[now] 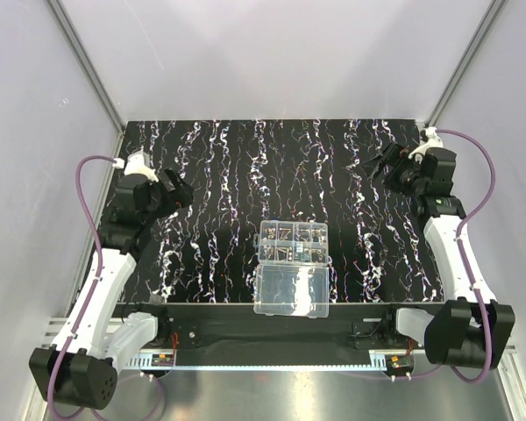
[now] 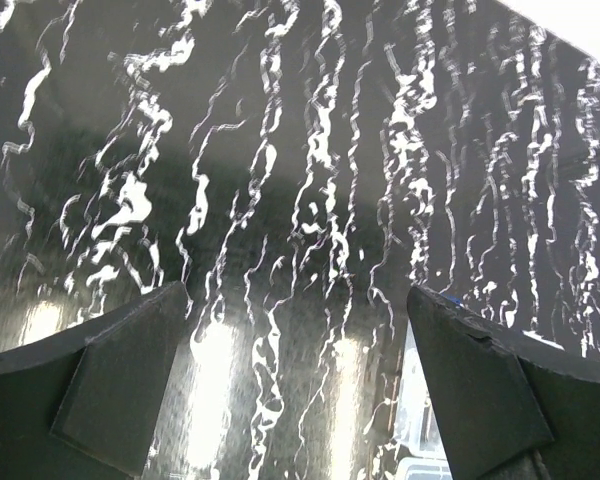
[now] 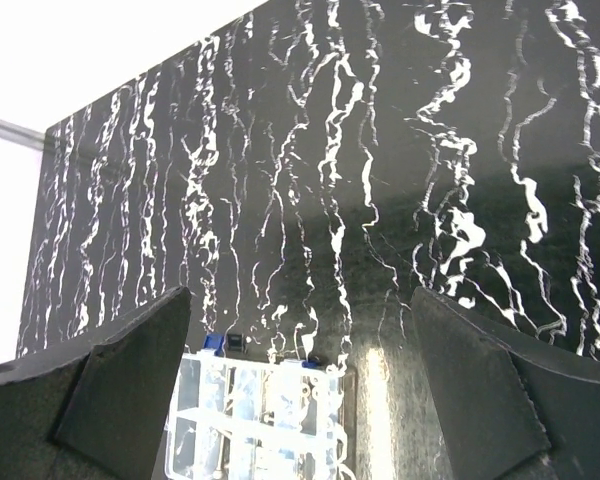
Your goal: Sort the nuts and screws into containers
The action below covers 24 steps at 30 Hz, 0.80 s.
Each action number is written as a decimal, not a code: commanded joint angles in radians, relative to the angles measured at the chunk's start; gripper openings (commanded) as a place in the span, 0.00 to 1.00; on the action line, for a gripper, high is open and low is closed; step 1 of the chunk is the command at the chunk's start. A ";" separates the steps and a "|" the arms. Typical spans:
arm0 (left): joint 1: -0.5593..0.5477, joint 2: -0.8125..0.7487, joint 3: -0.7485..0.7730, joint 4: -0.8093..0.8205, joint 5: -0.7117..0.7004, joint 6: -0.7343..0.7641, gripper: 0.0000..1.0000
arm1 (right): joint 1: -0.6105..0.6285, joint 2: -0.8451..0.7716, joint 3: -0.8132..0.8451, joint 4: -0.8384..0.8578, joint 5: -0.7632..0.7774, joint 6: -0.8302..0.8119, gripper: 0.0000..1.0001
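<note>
The containers are the cells of a clear organizer box (image 1: 291, 242) lying at the mat's near middle. Its lid half (image 1: 291, 292) lies flat towards the table's front edge. Small grey screws and nuts (image 1: 286, 233) lie inside the cells; I see none loose on the mat. My left gripper (image 1: 181, 195) hovers open at the mat's left side, well away from the box. My right gripper (image 1: 387, 163) hangs open at the far right corner. In the left wrist view the gripper (image 2: 296, 290) holds nothing and a box corner (image 2: 420, 445) shows. In the right wrist view the gripper (image 3: 301, 292) is empty, and the box (image 3: 250, 410) lies ahead.
A black mat (image 1: 245, 167) with white-purple streaks covers the table. Pale walls and metal frame posts (image 1: 88, 66) close in the left, right and back sides. The arm bases and a cable rail (image 1: 263, 355) sit along the front edge.
</note>
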 commanded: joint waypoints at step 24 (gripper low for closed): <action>0.006 -0.087 -0.066 0.180 -0.024 0.151 0.99 | 0.002 -0.152 -0.241 0.349 0.116 -0.051 1.00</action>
